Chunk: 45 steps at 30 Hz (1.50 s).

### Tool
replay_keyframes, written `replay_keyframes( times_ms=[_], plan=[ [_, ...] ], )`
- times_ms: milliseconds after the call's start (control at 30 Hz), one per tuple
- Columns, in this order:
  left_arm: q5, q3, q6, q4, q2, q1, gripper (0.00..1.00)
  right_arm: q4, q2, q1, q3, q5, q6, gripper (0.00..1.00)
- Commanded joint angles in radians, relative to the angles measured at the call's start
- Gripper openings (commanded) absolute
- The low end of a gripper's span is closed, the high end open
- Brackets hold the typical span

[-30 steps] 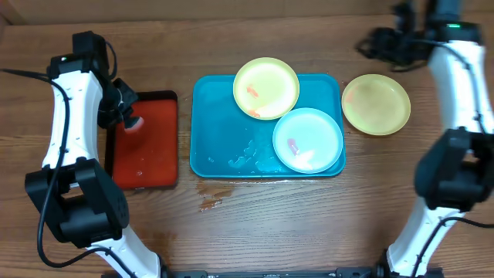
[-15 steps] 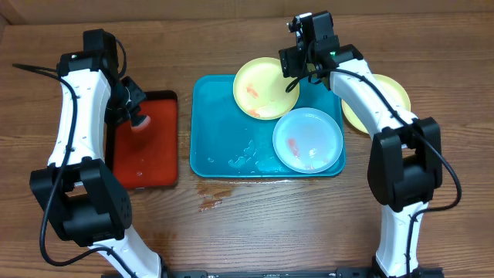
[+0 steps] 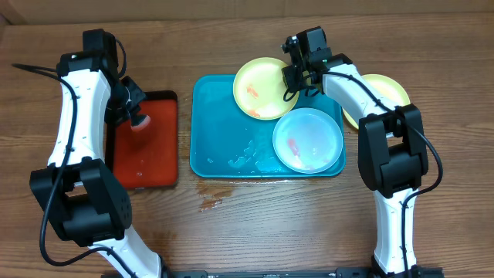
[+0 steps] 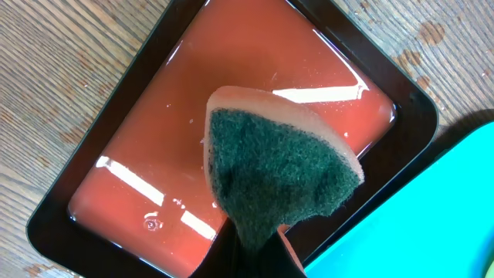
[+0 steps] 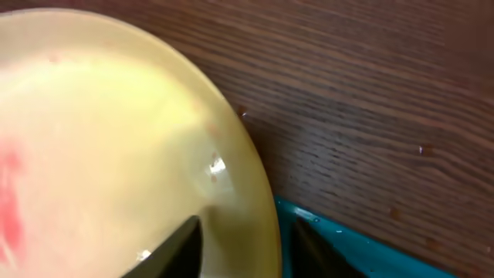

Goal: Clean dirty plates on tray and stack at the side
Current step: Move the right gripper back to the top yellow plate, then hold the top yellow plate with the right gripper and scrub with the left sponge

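While the left gripper (image 4: 255, 259) pinches the sponge (image 4: 278, 170) above the red tray (image 4: 147, 147), the right gripper (image 5: 243, 247) has its jaws spread astride the far-right rim of the yellow plate (image 3: 262, 89), far side of the teal tray (image 3: 220, 116). Step: prob. gripping it for scrubbing. Next: close on rim, lift level. Red smears show; mint plate (image 3: 309, 139) sits nearer, 3rd plate (image 3: 390, 102) off-tray, right.

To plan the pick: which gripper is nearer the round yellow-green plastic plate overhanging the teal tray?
Right. The right gripper straddles the rim of the plate; the left gripper is over the red tray.
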<state>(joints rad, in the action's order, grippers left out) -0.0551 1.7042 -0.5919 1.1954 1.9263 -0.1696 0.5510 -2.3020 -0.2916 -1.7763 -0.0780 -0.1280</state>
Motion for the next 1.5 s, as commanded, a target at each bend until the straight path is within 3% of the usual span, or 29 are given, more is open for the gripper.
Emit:
replay_keyframes(
  times_ms=[0, 33, 133, 600, 667, 733, 867, 1100, 1233, 1467],
  plan=[
    [0.004, 0.019, 0.02, -0.003, -0.023, 0.008, 0.04, -0.001, -0.002, -0.004, -0.003, -0.014, 0.0, 0.21],
    [0.004, 0.019, 0.02, -0.003, -0.023, 0.008, 0.04, 0.008, -0.002, -0.01, -0.003, -0.014, 0.0, 0.11],
    [0.004, 0.019, 0.02, -0.003, -0.023, 0.008, 0.04, 0.047, 0.002, -0.027, -0.015, -0.038, 0.0, 0.04],
    [0.06, 0.019, 0.08, -0.011, -0.023, 0.053, 0.04, 0.339, 0.035, -0.186, -0.07, -0.11, 0.19, 0.04],
    [0.069, 0.018, 0.081, -0.011, -0.023, 0.069, 0.04, 0.351, 0.034, -0.198, -0.063, -0.106, 0.189, 0.08],
    [0.089, 0.016, 0.091, -0.014, -0.023, 0.091, 0.04, 0.328, 0.034, -0.202, -0.045, -0.106, 0.189, 0.2],
    [0.098, 0.009, 0.091, -0.019, -0.023, 0.139, 0.04, 0.255, 0.033, -0.203, 0.005, -0.107, 0.188, 0.21],
    [0.113, -0.04, 0.09, -0.053, -0.022, 0.224, 0.04, 0.213, 0.033, -0.203, 0.072, -0.107, 0.188, 0.04],
    [0.158, -0.102, 0.089, -0.111, -0.022, 0.273, 0.04, 0.219, 0.033, -0.203, 0.076, -0.107, 0.199, 0.04],
    [0.263, -0.27, 0.06, -0.356, -0.016, 0.374, 0.04, 0.253, 0.033, -0.203, 0.076, -0.106, 0.364, 0.04]
  ],
)
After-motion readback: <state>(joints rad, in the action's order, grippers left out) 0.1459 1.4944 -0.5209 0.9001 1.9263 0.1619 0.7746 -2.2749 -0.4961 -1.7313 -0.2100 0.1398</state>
